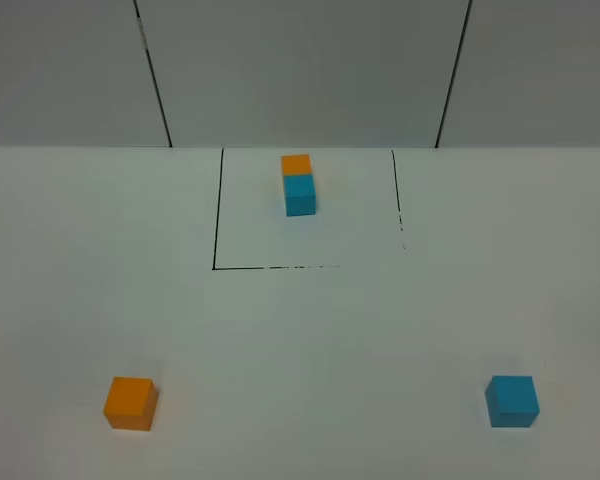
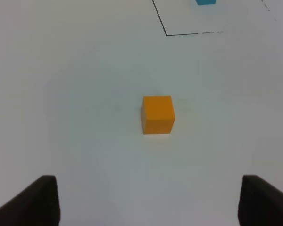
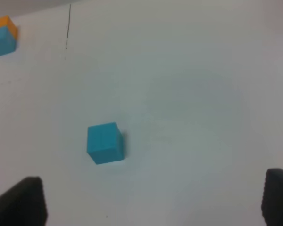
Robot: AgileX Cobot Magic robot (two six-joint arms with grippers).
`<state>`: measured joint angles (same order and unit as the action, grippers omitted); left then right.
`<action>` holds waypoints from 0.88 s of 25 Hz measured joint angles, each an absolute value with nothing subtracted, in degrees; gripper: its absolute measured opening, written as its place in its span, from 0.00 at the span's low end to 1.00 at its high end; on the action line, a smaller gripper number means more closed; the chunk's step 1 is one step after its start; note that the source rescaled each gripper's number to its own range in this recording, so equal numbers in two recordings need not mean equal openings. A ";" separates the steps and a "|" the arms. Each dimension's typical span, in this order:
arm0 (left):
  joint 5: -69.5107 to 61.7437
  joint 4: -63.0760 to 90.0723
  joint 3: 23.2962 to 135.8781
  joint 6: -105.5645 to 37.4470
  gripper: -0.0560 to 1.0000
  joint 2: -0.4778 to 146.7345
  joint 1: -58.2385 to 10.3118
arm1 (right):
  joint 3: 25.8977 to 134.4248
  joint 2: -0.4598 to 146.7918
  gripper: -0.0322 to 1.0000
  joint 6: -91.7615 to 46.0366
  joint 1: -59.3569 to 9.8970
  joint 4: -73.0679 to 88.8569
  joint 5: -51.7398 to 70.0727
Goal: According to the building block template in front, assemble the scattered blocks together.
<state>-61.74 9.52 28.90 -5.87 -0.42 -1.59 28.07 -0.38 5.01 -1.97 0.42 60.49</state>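
Observation:
The building block template [image 1: 299, 184], an orange cube joined to a cyan-blue cube, stands inside a black drawn outline at the far middle of the table. A loose orange cube [image 1: 130, 403] lies near the front left and a loose cyan-blue cube [image 1: 511, 401] near the front right. No arm shows in the exterior high view. In the left wrist view the orange cube [image 2: 157, 114] sits ahead of my open left gripper [image 2: 148, 202], clear of both fingertips [image 2: 37, 202]. In the right wrist view the cyan-blue cube [image 3: 105, 142] lies ahead of my open right gripper [image 3: 153, 202], untouched.
The white table [image 1: 310, 340] runs back to a grey panelled wall [image 1: 300, 70]. The black outline [image 1: 214, 230] marks a square around the template; its front line is partly broken.

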 joint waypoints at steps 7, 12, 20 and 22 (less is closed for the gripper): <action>-61.74 9.52 28.90 -5.87 0.64 -0.42 -1.59 | 28.07 -0.38 0.82 5.01 -1.97 0.42 60.49; -61.74 9.52 28.90 -5.87 0.64 -0.42 -1.59 | 28.07 -0.38 0.82 5.01 -1.97 0.42 60.49; -61.74 9.52 28.90 -5.87 0.64 -0.42 -1.59 | 28.07 -0.38 0.82 5.01 -1.97 0.42 60.49; -61.74 9.52 28.90 -5.87 0.64 -0.42 -1.59 | 28.07 -0.38 0.82 5.01 -1.97 0.42 60.49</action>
